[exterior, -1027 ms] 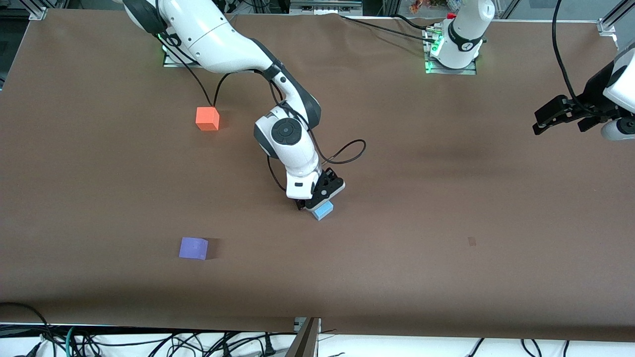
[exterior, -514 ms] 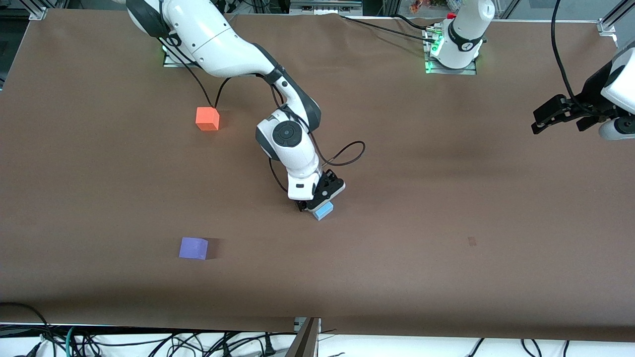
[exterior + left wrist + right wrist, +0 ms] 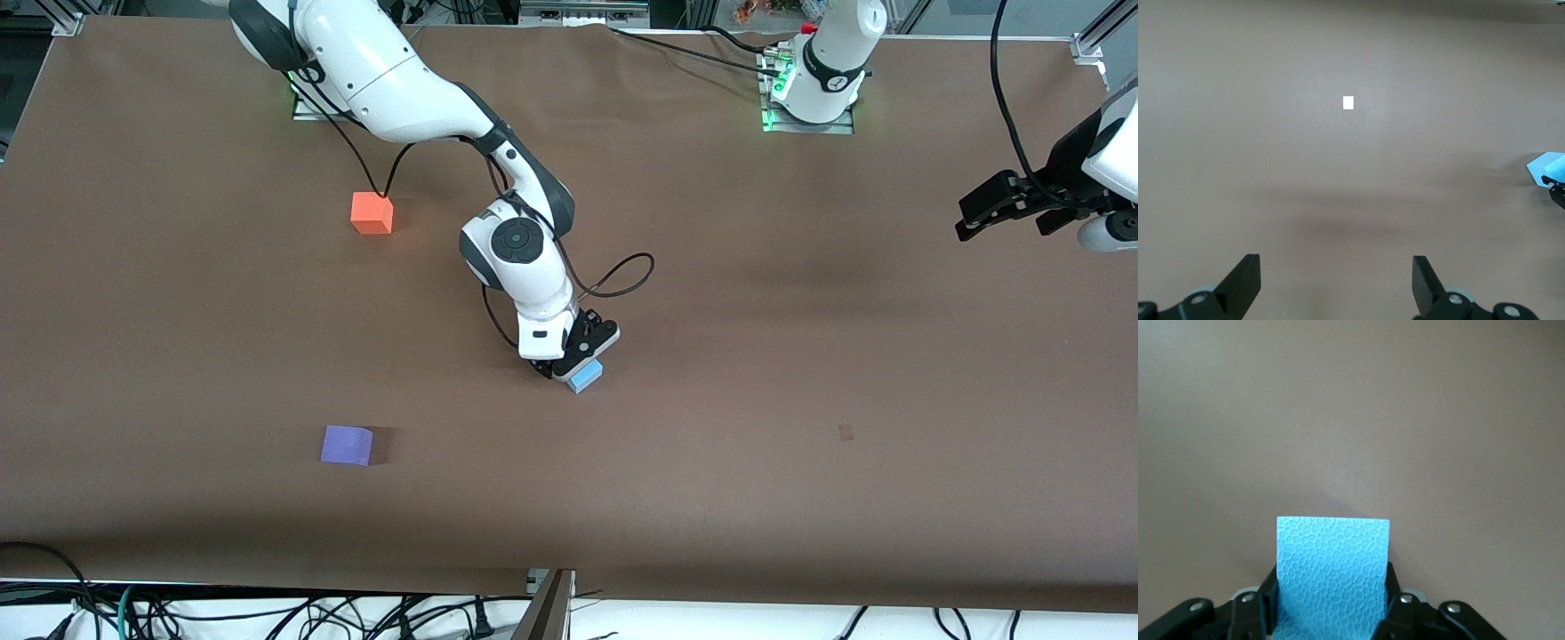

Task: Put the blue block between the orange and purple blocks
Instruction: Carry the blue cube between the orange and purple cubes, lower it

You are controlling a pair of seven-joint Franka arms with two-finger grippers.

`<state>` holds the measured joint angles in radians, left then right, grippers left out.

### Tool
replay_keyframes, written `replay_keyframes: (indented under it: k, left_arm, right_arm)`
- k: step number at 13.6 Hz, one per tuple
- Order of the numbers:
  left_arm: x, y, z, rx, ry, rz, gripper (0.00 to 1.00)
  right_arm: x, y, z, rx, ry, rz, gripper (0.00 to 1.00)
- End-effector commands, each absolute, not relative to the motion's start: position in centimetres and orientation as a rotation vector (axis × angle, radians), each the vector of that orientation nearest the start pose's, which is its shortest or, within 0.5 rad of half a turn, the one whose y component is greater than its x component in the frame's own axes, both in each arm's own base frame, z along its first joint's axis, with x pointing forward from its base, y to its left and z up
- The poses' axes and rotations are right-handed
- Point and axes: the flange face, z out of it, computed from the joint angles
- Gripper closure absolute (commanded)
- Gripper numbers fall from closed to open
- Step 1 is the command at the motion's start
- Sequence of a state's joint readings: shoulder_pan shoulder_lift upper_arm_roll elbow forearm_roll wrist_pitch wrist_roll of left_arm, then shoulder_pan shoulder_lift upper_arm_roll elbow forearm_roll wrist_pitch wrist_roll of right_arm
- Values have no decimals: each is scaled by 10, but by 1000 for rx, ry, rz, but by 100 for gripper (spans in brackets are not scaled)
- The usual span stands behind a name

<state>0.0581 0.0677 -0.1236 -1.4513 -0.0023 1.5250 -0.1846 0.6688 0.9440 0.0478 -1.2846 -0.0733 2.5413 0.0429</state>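
The blue block [image 3: 586,376] sits at the table's middle, and its textured top shows in the lower middle of the right wrist view [image 3: 1333,567]. My right gripper [image 3: 574,363] is shut on it, one finger [image 3: 1250,613] pressed against each side. The orange block [image 3: 372,213] stands toward the right arm's end, close to that arm's base. The purple block [image 3: 347,444] lies nearer the front camera than the orange one. My left gripper [image 3: 965,224] waits open above the left arm's end of the table; its wrist view shows its wide-apart fingers [image 3: 1245,277] over bare table and a corner of the blue block [image 3: 1545,167].
The brown table [image 3: 800,356] has a small pale mark [image 3: 845,433] toward the left arm's end, seen as a white patch [image 3: 1348,102] in the left wrist view. A black cable [image 3: 613,276] loops beside the right wrist. Cables hang at the table's front edge.
The right gripper's fingers have closed on the blue block, which shifted slightly. The left arm has barely moved.
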Motion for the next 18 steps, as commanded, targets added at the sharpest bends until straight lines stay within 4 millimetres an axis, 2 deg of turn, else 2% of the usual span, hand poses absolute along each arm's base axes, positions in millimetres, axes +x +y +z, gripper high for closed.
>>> replay_keyframes:
  k: [1, 2, 3, 4, 6, 8, 10, 13, 15, 18]
  left_arm:
    - [570, -33, 642, -3134, -187, -1, 0]
    - [570, -33, 641, -3134, -187, 4, 0]
    - [570, -33, 640, -3134, -187, 4, 0]
    - [570, -32, 641, -3134, -189, 1, 0]
    - [571, -32, 640, -3134, -189, 4, 0]
    - [571, -32, 640, -3134, -189, 4, 0]
    - [570, -32, 641, -3134, -189, 4, 0]
    - [570, -32, 640, -3134, -189, 6, 0]
    - [570, -32, 640, -3134, -189, 6, 0]
    - [570, -32, 641, -3134, -192, 4, 0]
  right_arm:
    - [604, 481, 264, -2935, -957, -373, 78]
    - [609, 470, 291, -2974, -905, -367, 78]
    - [615, 453, 307, -3019, -862, -330, 78]
    - [627, 428, 324, -3067, -813, -301, 78]
    - [645, 378, 339, -3141, -698, -219, 78]
    - [647, 327, 337, -3185, -554, -118, 78]
    - [648, 278, 332, -3254, -299, -83, 78]
    - [641, 227, 330, -3288, -81, -81, 78]
    - [625, 203, 319, -3281, 76, -92, 78]
    - [588, 184, 290, -3235, 127, -155, 78]
